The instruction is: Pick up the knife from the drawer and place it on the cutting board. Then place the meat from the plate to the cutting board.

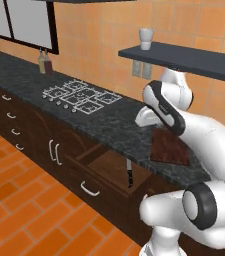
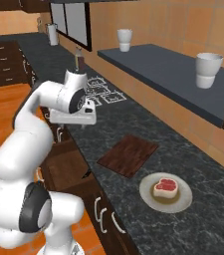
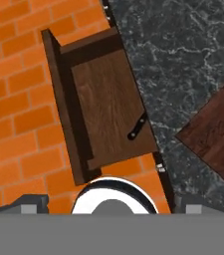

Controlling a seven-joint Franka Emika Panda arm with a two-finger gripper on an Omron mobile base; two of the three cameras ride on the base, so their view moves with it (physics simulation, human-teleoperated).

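gripper (image 2: 86,119): jaws spread wide, holding nothing, above the counter's front edge
knife (image 3: 137,127): lying in the open drawer (image 3: 103,99), at its side nearest the counter
cutting board (image 2: 128,154): bare, on the counter
meat (image 2: 165,187): on the plate (image 2: 182,201)

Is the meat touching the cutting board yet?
Apart. The right base view shows the meat lying on the plate, with a strip of bare counter between the plate and the cutting board.
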